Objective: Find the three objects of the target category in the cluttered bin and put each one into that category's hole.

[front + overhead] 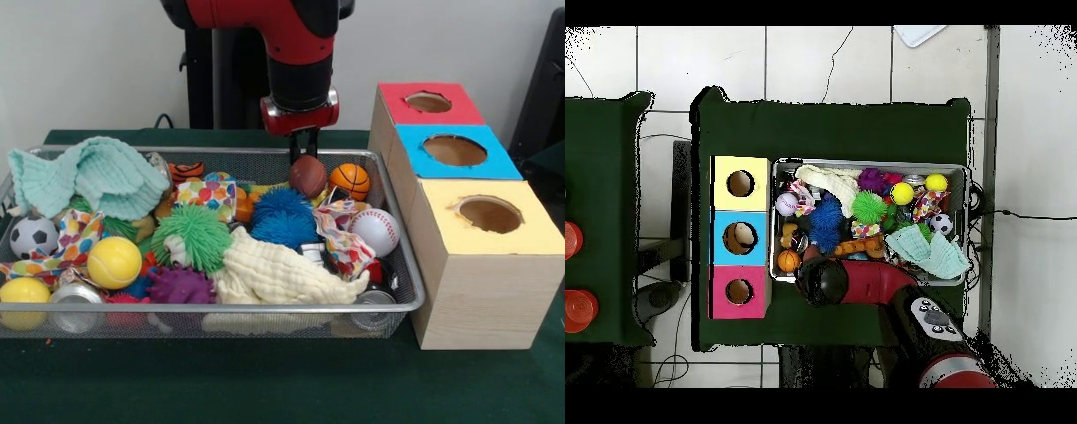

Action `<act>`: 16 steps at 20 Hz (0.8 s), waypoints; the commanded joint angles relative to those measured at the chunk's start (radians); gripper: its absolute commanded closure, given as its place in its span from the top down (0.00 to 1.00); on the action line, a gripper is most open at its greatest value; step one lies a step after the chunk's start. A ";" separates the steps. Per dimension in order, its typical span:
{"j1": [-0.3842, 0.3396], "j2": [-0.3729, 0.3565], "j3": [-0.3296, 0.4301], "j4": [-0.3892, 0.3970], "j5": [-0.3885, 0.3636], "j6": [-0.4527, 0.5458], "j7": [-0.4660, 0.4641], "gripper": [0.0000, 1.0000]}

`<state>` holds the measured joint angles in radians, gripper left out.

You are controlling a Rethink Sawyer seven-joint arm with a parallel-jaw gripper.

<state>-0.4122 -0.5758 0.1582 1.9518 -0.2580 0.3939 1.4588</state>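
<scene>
Gripper (305,148) in the front view hangs over the bin's (265,308) far rim, just above a brown football (308,176); whether its fingers are spread I cannot tell. No bottles show among the balls and cloths. Right of the bin, the blue hole (454,150) sits between red and yellow ones.

From overhead, the arm (865,283) covers the bin's (968,215) near edge, and the blue hole (740,238) is the middle one.

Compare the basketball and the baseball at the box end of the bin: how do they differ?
The basketball is orange with black seams; the baseball is white with red stitching. The basketball lies at the far rim beside a brown ball under the gripper; the baseball lies nearer the camera and looks larger. Both are round toy balls inside the bin.
</scene>
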 commanded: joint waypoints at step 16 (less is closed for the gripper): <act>0.007 -0.005 -0.031 -0.081 -0.024 0.040 0.086 1.00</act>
<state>-0.4105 -0.5789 0.1282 1.9415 -0.2580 0.3939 1.4588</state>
